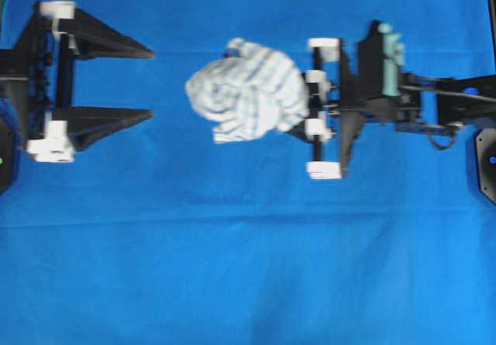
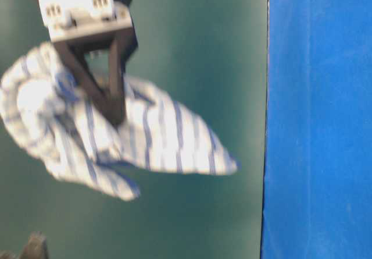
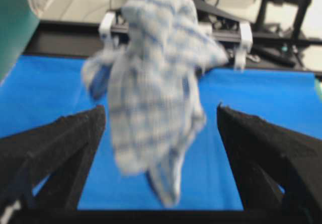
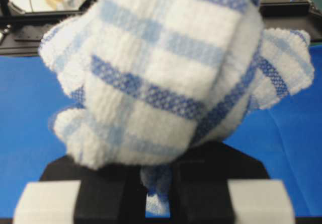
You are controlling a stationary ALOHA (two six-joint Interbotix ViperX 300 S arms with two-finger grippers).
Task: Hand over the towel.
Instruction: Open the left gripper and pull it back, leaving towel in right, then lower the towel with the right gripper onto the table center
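"Where's the towel (image 1: 248, 91)?"

"Bunched and hanging above the blue counter (image 1: 232, 283), pinched in my right claw (image 4: 158, 181). My left claw (image 1: 147, 81) gapes wide, well apart, holding nothing. I'd call the handover done; setting it down may remain."

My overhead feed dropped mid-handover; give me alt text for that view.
The right pincer is shut on the bunched checked towel at centre, above the blue tablecloth. The left pincer stands wide open at left, clear of the towel.
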